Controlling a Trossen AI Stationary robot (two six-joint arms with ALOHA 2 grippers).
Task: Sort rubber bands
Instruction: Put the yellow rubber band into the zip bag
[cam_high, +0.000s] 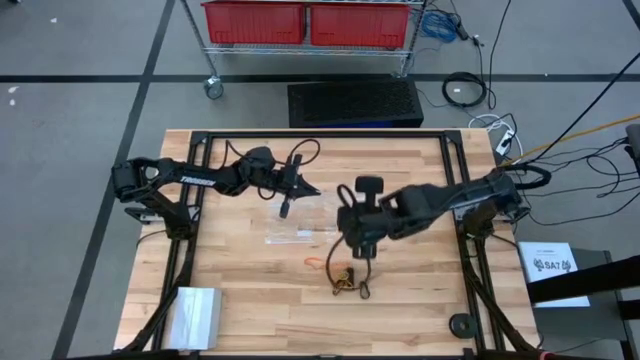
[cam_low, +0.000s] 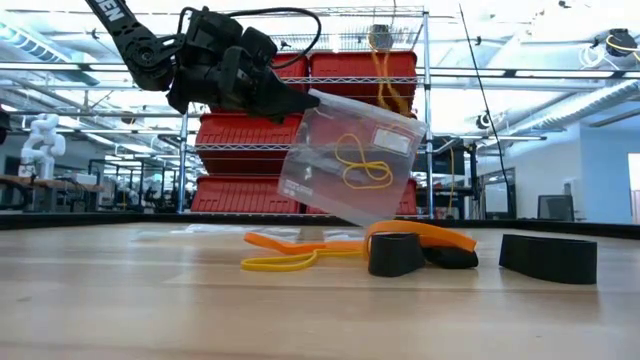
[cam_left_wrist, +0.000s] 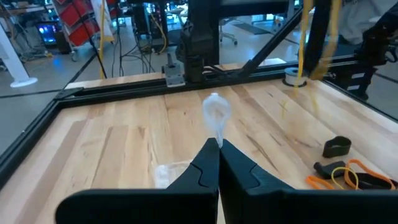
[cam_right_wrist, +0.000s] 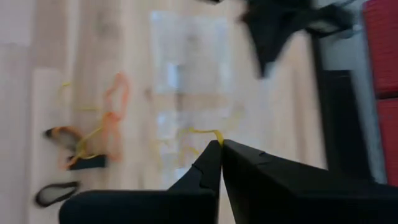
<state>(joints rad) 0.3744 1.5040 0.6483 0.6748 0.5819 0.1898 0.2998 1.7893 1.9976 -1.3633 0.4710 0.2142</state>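
Clenching the clear plastic bag (cam_low: 350, 160) by one corner, the left claw (cam_left_wrist: 217, 146) could drop its yellow rubber bands (cam_low: 362, 170); the right claw (cam_right_wrist: 220, 144) pinches one yellow band.

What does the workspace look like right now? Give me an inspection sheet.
Surface: wooden table, bare in places.
Job's things: orange, yellow and black rubber bands lying loose near the front; yellow ones inside a clear bag.
Clutter: more clear bags lying flat; a plastic stack at the front corner.
Grippers: left gripper shut on the clear bag, held up; right gripper shut on a yellow band.
Cables: black cables on the floor.
Surroundings: red bins on a cart.
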